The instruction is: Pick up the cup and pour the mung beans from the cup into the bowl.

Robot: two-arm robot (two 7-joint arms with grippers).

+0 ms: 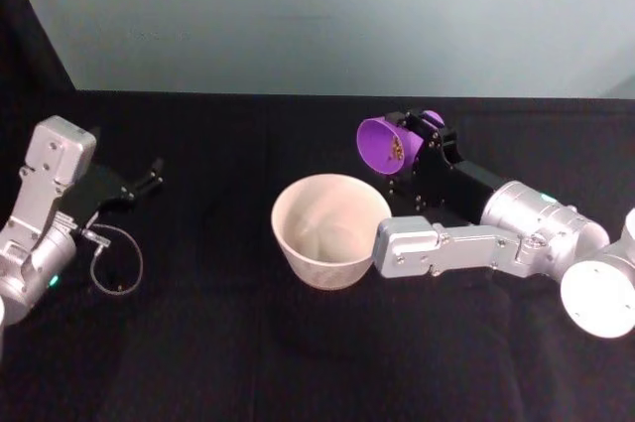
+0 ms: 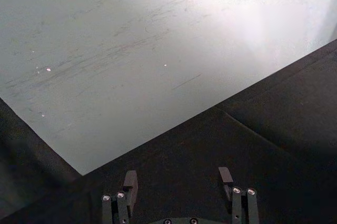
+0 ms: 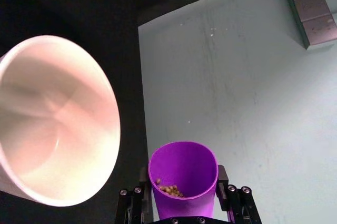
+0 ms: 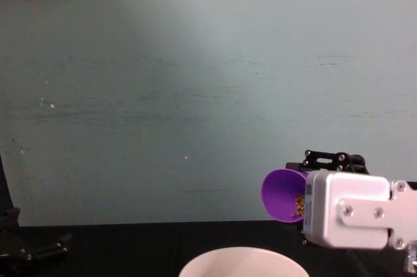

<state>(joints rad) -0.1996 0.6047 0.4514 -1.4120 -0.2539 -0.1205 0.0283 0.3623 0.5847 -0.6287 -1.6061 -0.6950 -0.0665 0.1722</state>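
the right end effector (image 3: 181, 190) grips the purple cup (image 1: 382, 144), tipped mouth-first just beside the bowl (image 1: 327, 180), beans (image 3: 169, 188) inside. best to bring the mouth over the bowl's middle, then tip slowly. the left end effector (image 2: 179, 179) sits wide, parked at the desk's (image 1: 218, 343) left.

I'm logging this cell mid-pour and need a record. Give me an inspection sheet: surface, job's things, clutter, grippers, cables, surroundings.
Surface: black table, nothing spilled seen.
Job's things: purple cup tipped sideways, mouth toward the bowl, mung beans inside; bowl upright, looks empty.
Clutter: nothing seen.
Grippers: right gripper shut on the cup, raised by the bowl; left gripper open, parked at the table's left.
Cables: thin cable looped beside the left arm.
Surroundings: pale green wall, socket plate on it.
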